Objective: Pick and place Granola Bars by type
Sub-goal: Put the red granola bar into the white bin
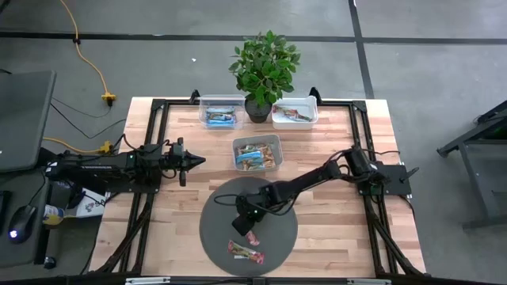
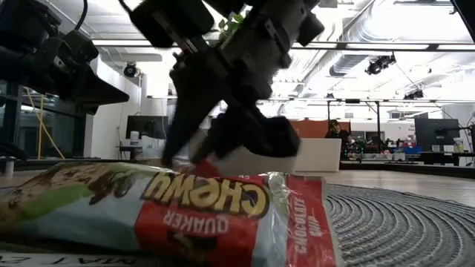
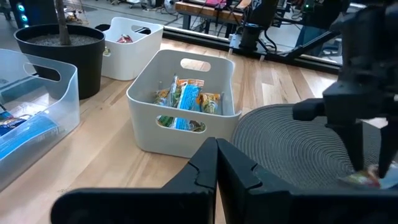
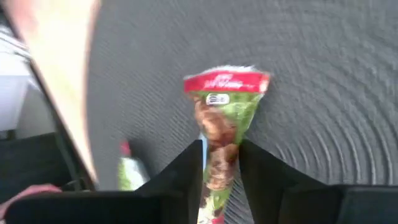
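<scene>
We see the right gripper [image 4: 221, 168] down over the round grey mat [image 1: 281, 237], fingers [image 4: 186, 165] nearly closed on either side of a green-and-red granola bar [image 4: 222, 118] — they pinch only one end of the wrapper, w/ most of the bar sticking out past the tips. In our view the grip isn't firm yet; if the arm lifts now the slick wrapper could slide out, or the bar could swing and drop back on the mat, maybe off the edge. A pinch on the end seal alone could also let the bar twist, so it lands crooked at the bin. One more bar lies on the mat's near side, just beside the gripper in the high view, so a drop could knock it. Farther out, the middle bin [image 1: 276, 142] holds several green/blue/orange bars, prob. not the match for this one; misjudging type is another risk. The back left bin [image 1: 220, 101] holds blue bars, the back right bin [image 1: 295, 123] a few reddish ones — we can't tell exact kinds. A potted plant [image 1: 264, 63] stands between those two. The left gripper [image 1: 192, 161] waits fully closed & empty, at the table's left side.
</scene>
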Robot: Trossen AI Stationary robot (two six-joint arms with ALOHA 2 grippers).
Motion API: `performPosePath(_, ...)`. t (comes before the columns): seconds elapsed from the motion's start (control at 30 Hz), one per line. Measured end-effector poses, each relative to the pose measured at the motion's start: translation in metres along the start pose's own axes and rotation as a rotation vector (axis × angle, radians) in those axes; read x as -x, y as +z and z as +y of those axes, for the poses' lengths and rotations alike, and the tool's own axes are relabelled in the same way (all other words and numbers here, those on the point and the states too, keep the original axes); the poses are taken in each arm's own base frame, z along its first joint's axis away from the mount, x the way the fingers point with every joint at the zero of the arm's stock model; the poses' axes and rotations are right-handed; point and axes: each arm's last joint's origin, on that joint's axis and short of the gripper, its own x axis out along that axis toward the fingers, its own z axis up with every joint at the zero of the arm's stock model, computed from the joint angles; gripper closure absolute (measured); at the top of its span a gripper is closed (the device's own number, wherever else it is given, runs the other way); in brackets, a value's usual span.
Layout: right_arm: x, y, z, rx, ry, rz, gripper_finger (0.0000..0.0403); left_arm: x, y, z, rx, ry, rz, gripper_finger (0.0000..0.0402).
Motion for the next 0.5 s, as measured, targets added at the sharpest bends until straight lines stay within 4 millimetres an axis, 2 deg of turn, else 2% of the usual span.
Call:
performPosePath(0.3, 0.018, 0.015, 0.015, 0.072, 0.150, -0.053, 0.0341, 0.000, 0.000, 0.000, 0.000, 0.000, 0.000, 0.0401)
performPosePath(0.5, 0.021, 0.016, 0.015, 0.083, 0.147, -0.036, 0.0352, 0.000, 0.000, 0.000, 0.000, 0.000, 0.000, 0.0401)
